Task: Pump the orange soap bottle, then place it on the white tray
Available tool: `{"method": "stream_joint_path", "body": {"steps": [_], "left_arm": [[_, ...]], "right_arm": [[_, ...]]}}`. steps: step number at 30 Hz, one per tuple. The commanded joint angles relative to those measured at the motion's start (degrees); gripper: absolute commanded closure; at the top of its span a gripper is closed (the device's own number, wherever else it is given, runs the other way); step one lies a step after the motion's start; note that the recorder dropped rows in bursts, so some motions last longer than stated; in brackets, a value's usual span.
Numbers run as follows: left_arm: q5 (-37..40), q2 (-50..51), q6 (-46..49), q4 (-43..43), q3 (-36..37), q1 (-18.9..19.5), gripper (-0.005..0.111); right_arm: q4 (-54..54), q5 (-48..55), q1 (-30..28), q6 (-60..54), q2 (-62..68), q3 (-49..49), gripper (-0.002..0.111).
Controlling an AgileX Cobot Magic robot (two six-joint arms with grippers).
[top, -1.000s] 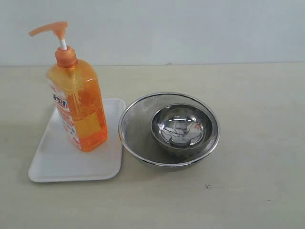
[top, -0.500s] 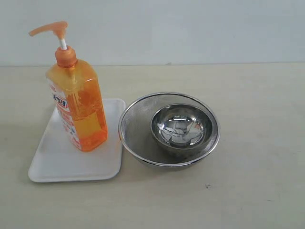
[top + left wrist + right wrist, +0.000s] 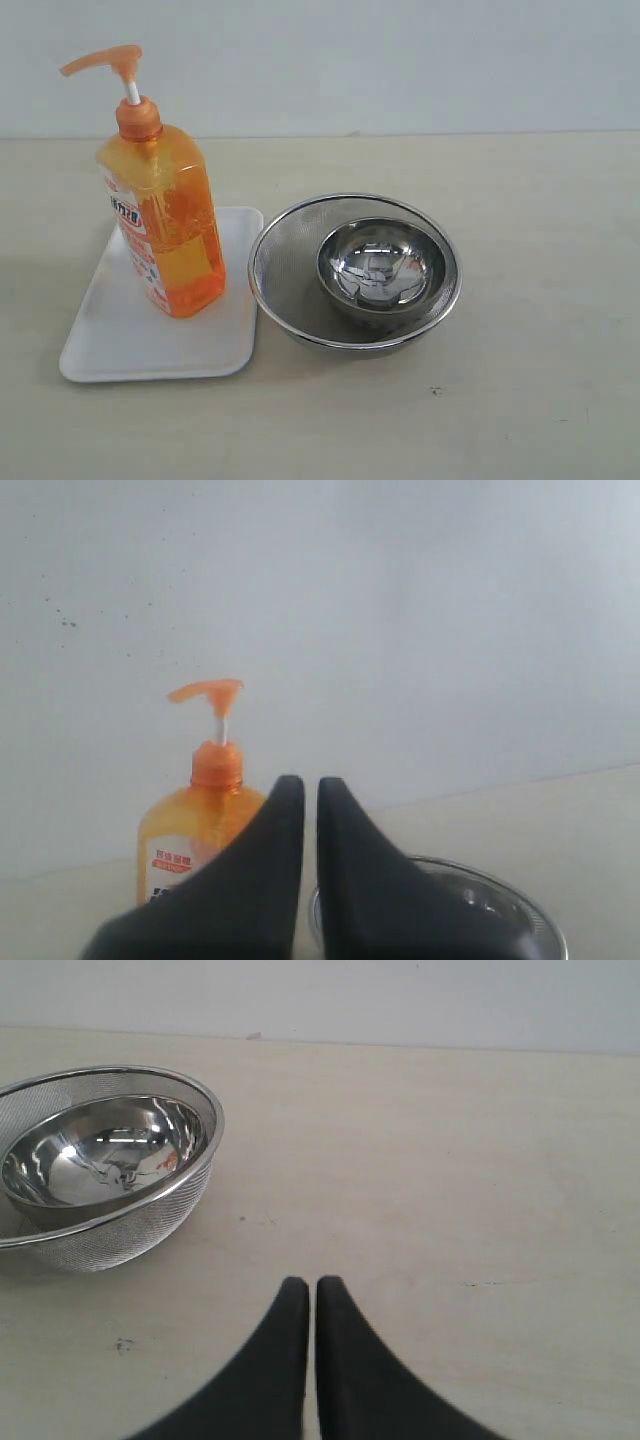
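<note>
The white tray [image 3: 110,345] lies at the near left of the table [image 3: 540,300]. The orange soap bottle [image 3: 170,235] stands upright on the tray, toward its far right part, with the pump head raised and the spout pointing left. Just right of the tray sits a round mesh strainer [image 3: 285,250] with a steel bowl [image 3: 382,265] inside it. A pale wall [image 3: 400,60] lies beyond. Neither arm appears in the exterior view. In the wrist views, the left gripper [image 3: 311,792] and the right gripper [image 3: 312,1290] each have their fingers pressed nearly together, holding nothing.
</note>
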Motion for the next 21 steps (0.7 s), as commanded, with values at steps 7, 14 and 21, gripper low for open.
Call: {"method": "stream_joint_path", "body": {"steps": [7,14,21], "left_arm": [[-13.66,-0.11,-64.23,62.68,-0.14,0.16,0.102],[-17.37,-0.11,-87.29,90.45,3.04,0.16,0.102],[-17.59,-0.11,-91.89,96.78,3.50,0.16,0.102]], "right_arm": [[0.26,-0.29,-0.22,0.03,-0.41,0.02,0.108],[0.26,-0.29,-0.22,0.03,-0.41,0.02,0.108],[0.26,-0.29,-0.22,-0.07,-0.41,0.02,0.108]]}}
